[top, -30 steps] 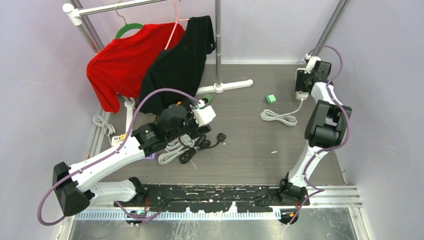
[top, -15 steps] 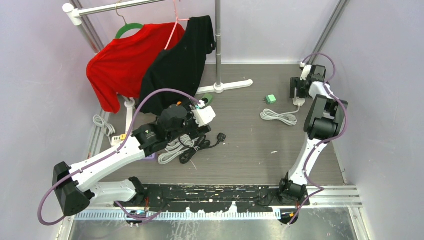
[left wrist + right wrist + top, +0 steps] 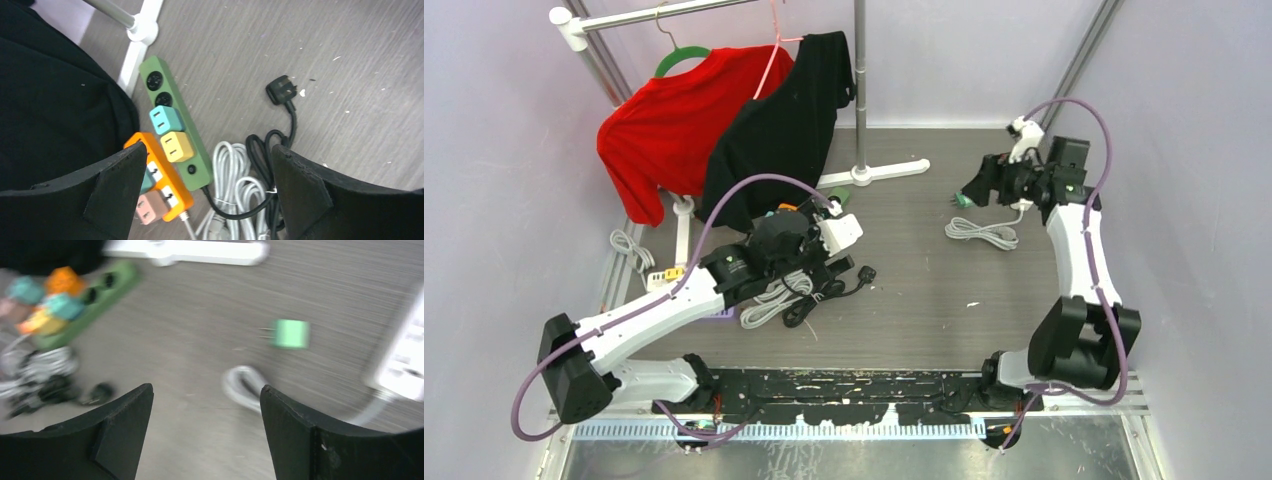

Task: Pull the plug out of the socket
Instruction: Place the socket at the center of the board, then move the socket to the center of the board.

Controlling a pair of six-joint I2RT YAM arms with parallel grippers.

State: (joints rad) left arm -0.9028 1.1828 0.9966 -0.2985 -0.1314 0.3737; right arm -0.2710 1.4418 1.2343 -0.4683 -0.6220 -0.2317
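A green power strip [image 3: 186,150] lies on the floor with a teal plug [image 3: 166,120] and a yellow plug [image 3: 176,146] in its sockets. Beside it lies an orange strip [image 3: 170,190] holding a pink plug [image 3: 149,209]. My left gripper [image 3: 209,155] is open and empty, hovering above both strips [image 3: 814,272]. My right gripper [image 3: 206,390] is open and empty above bare floor. A loose green plug [image 3: 291,334] lies ahead of it, also in the top view [image 3: 965,197]. A white strip [image 3: 402,352] lies to its right.
Coiled white cables [image 3: 237,195] and a black cord with its plug [image 3: 280,92] lie right of the green strip. A white cable coil [image 3: 980,234] lies near the right gripper. A clothes rack base [image 3: 874,172] with red [image 3: 669,125] and black [image 3: 784,120] shirts stands at the back.
My right arm has swung out of the back right corner and now reaches left over the floor near the loose green plug. My left gripper has shifted slightly.
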